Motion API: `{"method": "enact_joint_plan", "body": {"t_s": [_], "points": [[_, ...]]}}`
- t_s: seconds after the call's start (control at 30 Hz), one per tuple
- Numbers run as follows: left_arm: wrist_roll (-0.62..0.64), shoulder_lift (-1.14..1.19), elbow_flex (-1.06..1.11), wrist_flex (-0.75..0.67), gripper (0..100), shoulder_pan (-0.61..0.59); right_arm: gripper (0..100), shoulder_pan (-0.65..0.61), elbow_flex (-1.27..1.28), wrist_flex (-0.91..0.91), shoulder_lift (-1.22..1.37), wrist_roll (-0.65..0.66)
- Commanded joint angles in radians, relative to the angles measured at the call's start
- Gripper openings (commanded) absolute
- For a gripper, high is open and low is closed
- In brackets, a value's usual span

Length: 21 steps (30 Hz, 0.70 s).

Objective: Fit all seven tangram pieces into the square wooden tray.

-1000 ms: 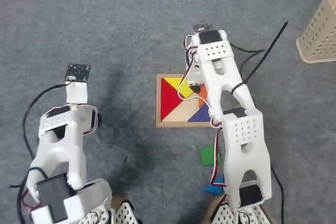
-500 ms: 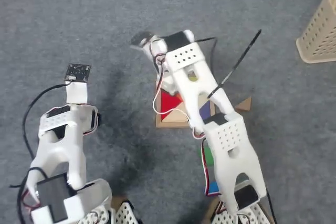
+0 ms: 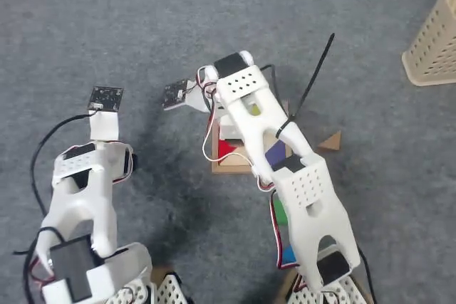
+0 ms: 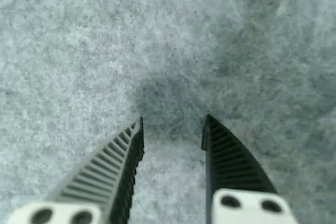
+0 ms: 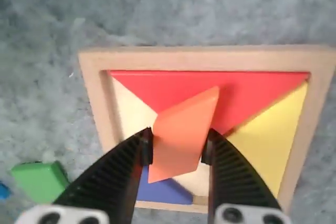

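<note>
The square wooden tray (image 3: pixel 222 169) lies mid-table, largely under my right arm. It holds a red triangle (image 5: pixel 210 87), a yellow triangle (image 5: pixel 268 135) and a blue-purple piece (image 5: pixel 165 192), with bare wood between them. My right gripper (image 5: pixel 177 132) is shut on an orange piece (image 5: pixel 184 119), held tilted above the tray's middle. A green piece (image 3: pixel 282 211) and a blue piece (image 3: pixel 289 255) lie on the carpet in front of the tray. A tan triangle (image 3: pixel 330 140) rests right of the tray. My left gripper (image 4: pixel 173 123) is open over bare carpet.
A beige perforated basket (image 3: pixel 436 30) stands at the far right edge. My left arm (image 3: pixel 89 176) sits over the carpet well left of the tray. Grey carpet covers the whole table.
My right arm has swung a little left and turned its gripper, with the fingers still over the tray. The tan triangle came into sight. The left arm has kept still.
</note>
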Motion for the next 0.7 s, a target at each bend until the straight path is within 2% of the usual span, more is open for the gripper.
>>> {"method": "enact_joint_plan", "body": {"t_s": [0.0, 0.13, 0.3, 0.5, 0.67], "points": [[-0.009, -0.052, -0.004, -0.017, 18, 0.003, 14.8, -0.013, -0.002, 0.047, -0.021, 0.032], [-0.009, -0.052, -0.004, -0.017, 18, 0.003, 14.5, -0.031, 0.046, 0.045, -0.031, 0.046], [-0.009, -0.054, -0.002, -0.017, 18, 0.003, 14.3, -0.027, 0.055, 0.047, -0.073, -0.110], [-0.009, -0.054, -0.002, -0.017, 18, 0.003, 14.1, -0.056, 0.245, 0.042, -0.205, 0.009], [-0.009, -0.054, -0.002, -0.017, 18, 0.003, 8.6, -0.061, 0.391, -0.071, -0.358, -0.018]]}}
